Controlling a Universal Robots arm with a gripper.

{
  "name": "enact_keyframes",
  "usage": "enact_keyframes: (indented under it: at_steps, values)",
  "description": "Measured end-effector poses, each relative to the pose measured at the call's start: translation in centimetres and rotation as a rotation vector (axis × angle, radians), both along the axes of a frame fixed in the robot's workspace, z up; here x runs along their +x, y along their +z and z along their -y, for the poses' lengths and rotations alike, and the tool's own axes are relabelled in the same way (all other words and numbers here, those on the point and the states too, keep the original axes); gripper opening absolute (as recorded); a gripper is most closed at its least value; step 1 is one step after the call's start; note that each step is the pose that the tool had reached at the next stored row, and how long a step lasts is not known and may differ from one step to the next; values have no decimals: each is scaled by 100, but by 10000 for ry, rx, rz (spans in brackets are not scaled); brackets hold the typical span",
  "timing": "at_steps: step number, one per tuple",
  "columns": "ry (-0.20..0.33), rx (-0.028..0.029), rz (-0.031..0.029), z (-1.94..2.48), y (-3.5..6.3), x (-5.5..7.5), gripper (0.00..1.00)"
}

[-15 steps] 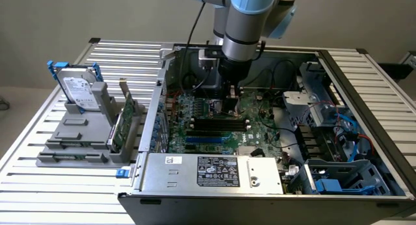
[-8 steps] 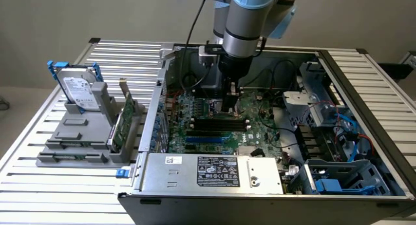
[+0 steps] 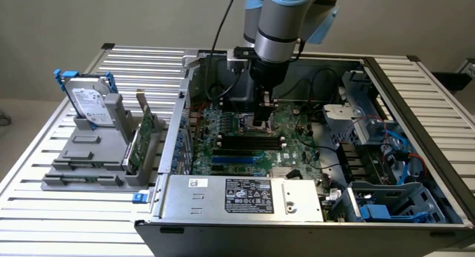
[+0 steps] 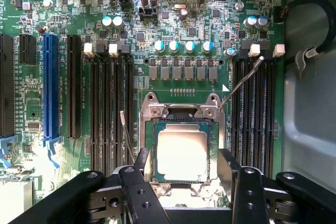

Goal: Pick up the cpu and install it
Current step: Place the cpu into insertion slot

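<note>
the cpu [image 4: 182,153] lies flat inside the metal socket frame [image 4: 181,110] on the motherboard [image 4: 173,30], silvery top facing up. it is close to square, so no long axis stands out; its edges run parallel to the frame and the black memory slots [image 4: 110,108]. the gripper [image 4: 184,158] hangs low over it inside the computer case [image 3: 415,107], its fingers [image 4: 143,163] spread wide, one on each side of the chip. whether they touch its rim cannot be told.
</note>
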State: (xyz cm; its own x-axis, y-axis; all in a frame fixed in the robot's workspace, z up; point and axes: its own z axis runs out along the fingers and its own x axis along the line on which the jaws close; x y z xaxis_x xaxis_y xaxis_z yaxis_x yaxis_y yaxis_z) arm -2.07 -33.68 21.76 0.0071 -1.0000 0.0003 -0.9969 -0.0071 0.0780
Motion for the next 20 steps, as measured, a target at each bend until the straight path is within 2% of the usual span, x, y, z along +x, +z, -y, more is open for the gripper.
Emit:
enact_keyframes:
  at_steps: [3,13,20]
  values:
    - [-5,-2,75,0,-1,-3,63]
    - [-29,-1,257,0,-39,-40,63]
    - [-30,-3,419,0,-80,-71,63]
